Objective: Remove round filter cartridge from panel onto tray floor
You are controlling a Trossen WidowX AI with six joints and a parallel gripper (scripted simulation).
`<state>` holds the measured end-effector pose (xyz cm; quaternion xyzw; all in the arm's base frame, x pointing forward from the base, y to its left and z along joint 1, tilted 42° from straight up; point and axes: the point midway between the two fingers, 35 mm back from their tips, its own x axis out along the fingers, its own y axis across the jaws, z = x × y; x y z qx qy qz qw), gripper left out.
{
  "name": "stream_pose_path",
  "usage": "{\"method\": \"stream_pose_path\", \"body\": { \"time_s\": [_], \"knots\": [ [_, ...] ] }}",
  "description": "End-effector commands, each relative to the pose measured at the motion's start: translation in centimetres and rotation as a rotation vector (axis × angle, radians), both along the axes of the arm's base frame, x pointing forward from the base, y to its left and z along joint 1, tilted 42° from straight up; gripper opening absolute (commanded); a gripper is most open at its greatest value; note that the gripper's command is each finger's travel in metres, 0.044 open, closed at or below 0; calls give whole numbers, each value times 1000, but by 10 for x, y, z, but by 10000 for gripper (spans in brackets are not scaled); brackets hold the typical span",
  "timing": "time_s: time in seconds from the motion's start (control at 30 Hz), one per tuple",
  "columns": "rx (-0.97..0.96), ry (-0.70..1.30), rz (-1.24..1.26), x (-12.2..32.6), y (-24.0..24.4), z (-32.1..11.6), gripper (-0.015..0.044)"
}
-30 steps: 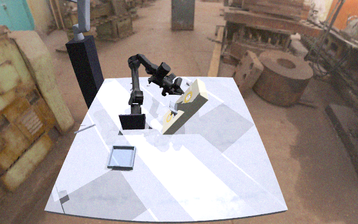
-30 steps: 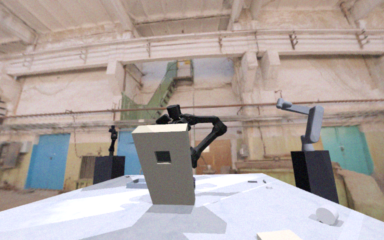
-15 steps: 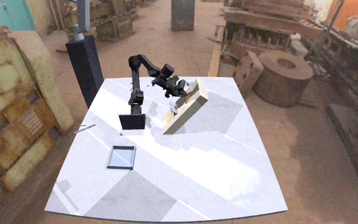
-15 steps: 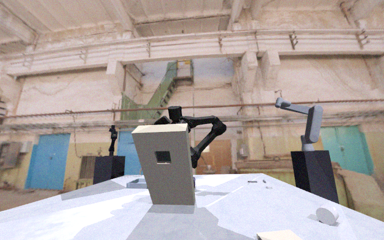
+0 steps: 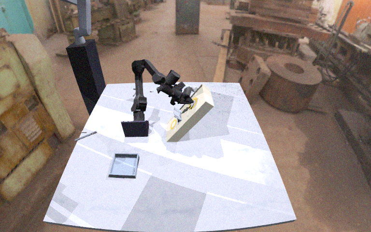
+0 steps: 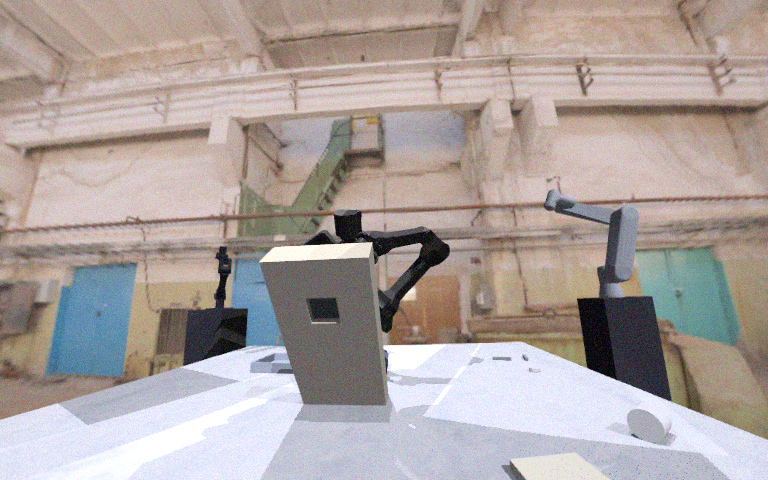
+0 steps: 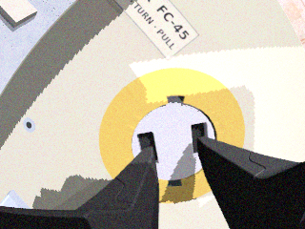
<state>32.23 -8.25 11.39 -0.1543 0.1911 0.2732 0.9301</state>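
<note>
Gripper fingers: matt black, plastic-like, smooth facets. Filter cartridge (image 7: 169, 143): smooth matt white face, plastic look. Service panel (image 5: 188, 117) (image 6: 334, 350) (image 7: 67, 138): matt cream, smooth, painted look. FC-45 label (image 7: 168, 29): flat, paper-like. Tray (image 5: 109, 175) (image 6: 271, 370), toward the worktop's (image 5: 169, 208) (image 6: 226, 447) left edge in the top view: smooth, plastic-like. Worktop: pale, smooth, faintly mottled.

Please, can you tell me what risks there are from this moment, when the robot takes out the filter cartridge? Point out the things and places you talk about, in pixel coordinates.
The fingertips of the hand (image 5: 192, 102) (image 7: 177, 142) are at the two narrow slots of the filter cartridge (image 7: 172, 164); a small misalignment could make them slip out or scrape the face. The label (image 7: 172, 30) shows "TURN" and "PULL", so pulling without enough turning might jam it. The tray (image 5: 110, 176) stands well away from the service panel (image 5: 188, 124), so a weak grip could drop the cartridge on the way.
</note>
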Motion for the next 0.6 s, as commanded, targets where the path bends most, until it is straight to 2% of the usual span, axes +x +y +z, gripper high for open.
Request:
{"method": "stream_pose_path", "body": {
  "time_s": [0.0, 0.57],
  "knots": [
    [-1, 4, -5, 0, -1, -1, 109],
    [-1, 4, -5, 3, 0, -1, 109]
  ]
}}
